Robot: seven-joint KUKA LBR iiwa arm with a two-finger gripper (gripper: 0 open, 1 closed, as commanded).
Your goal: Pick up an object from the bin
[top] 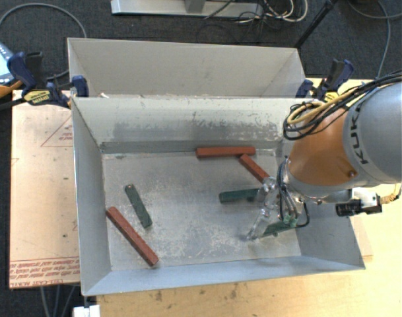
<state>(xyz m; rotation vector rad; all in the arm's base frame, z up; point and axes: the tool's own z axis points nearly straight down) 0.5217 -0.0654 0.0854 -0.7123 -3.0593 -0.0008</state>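
Gripper (261, 228) hangs low at the bin's (88, 177) near right corner beside a green stick (280, 228). I cannot tell its grip; next comes closing and lifting.

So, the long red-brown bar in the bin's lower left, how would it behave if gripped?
The red-brown bar looks straight and flat-sided, so probably stiff and unlikely to roll. Being long, it may tilt if gripped near one end.

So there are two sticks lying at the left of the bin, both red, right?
Not both. The camera view shows the longer stick is red, but the shorter stick beside it is dark green. They do lie at the left of the bin.
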